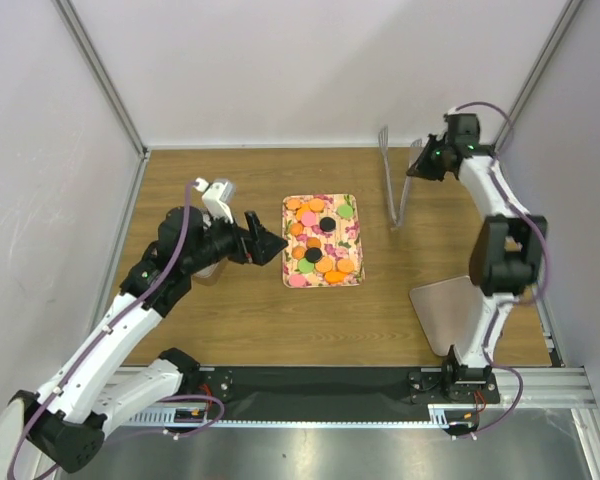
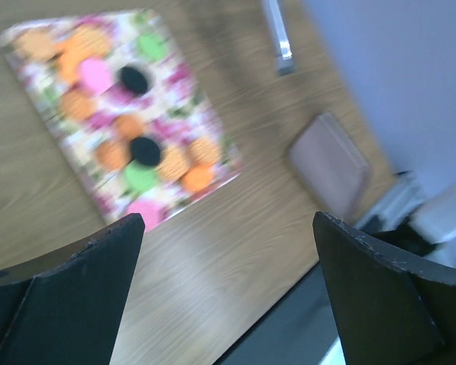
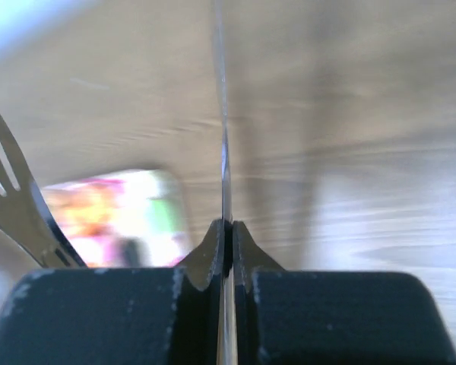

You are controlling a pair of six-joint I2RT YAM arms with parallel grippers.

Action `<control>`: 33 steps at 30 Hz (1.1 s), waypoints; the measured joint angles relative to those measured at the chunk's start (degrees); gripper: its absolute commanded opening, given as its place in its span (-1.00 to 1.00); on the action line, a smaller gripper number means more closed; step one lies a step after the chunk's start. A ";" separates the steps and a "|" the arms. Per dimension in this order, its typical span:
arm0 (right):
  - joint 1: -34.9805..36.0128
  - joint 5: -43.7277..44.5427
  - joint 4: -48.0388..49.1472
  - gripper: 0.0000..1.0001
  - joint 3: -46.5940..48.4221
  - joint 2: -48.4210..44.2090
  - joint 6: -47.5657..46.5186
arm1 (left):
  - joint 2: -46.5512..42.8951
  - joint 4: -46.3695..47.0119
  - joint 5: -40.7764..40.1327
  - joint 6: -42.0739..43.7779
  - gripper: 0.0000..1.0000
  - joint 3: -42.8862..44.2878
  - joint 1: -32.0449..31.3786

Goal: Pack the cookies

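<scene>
The cookies [image 1: 320,238], small round discs in orange, pink, green and black, lie on a floral tray [image 1: 352,204] mid-table; the left wrist view shows them blurred [image 2: 129,144]. My left gripper [image 1: 272,246] hovers just left of the tray, open, with nothing between its fingers [image 2: 228,222]. At the far right, my right gripper [image 1: 417,167] is raised and shut on a thin metal strip [image 3: 225,160], apparently one arm of metal tongs [image 1: 393,190] that hang down toward the table. A forked tong end [image 3: 15,198] shows at the left of the right wrist view.
A flat greyish pouch-like sheet [image 1: 448,312] lies on the table at the right near the right arm's base, also visible as a pouch [image 2: 328,163] in the left wrist view. Cage posts and white walls enclose the wooden table [image 1: 230,320].
</scene>
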 measured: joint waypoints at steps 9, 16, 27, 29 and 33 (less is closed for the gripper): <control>6.95 -16.68 29.62 -1.00 -27.32 -31.93 24.83 | 9.60 21.55 16.57 -12.55 1.00 1.33 2.27; 19.26 -16.74 42.25 -1.00 -31.17 -33.92 38.12 | 12.98 36.74 23.65 -21.42 0.99 -0.26 2.40; 27.89 -12.98 58.86 -1.00 -35.06 -33.90 48.09 | 13.05 43.01 25.64 -25.42 1.00 -1.68 2.40; 29.09 -11.78 63.17 -1.00 -37.75 -33.90 49.44 | 13.07 44.00 25.73 -26.08 1.00 -1.92 2.40; 31.12 -8.87 70.75 -1.00 -43.65 -33.90 52.17 | 13.27 47.21 26.32 -28.68 0.99 -3.19 2.40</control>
